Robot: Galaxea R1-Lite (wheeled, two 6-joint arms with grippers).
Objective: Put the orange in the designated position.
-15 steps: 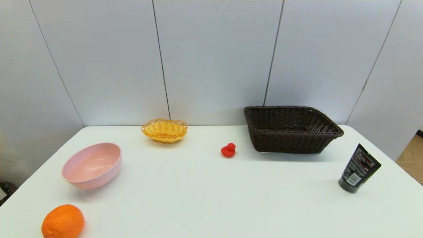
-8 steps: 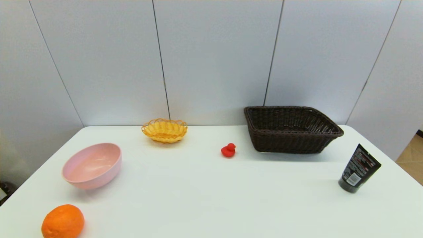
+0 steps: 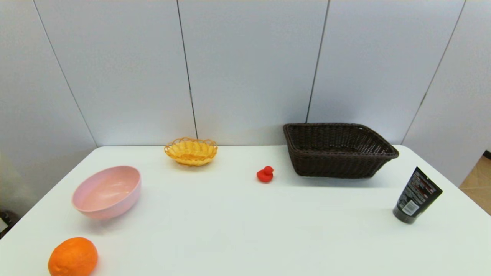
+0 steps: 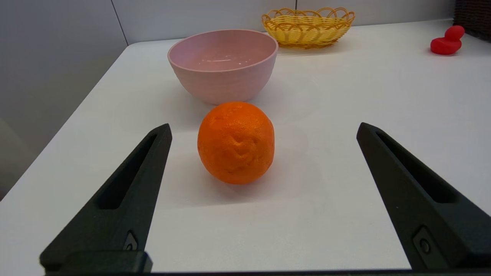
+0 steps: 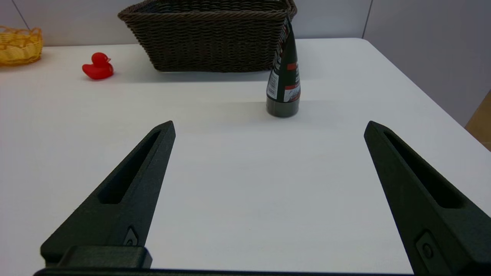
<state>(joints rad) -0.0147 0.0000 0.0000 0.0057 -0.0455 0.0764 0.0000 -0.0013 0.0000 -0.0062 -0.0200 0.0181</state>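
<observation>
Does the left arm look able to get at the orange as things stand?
Probably yes: the left gripper is open, the orange sits ahead between its fingers, and only bare table lies between them.

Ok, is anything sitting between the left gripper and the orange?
Nothing visible. The left gripper is open, and the orange lies on bare table just ahead of its fingertips, a little off centre. The pink bowl stands beyond the orange, not in the path.
</observation>
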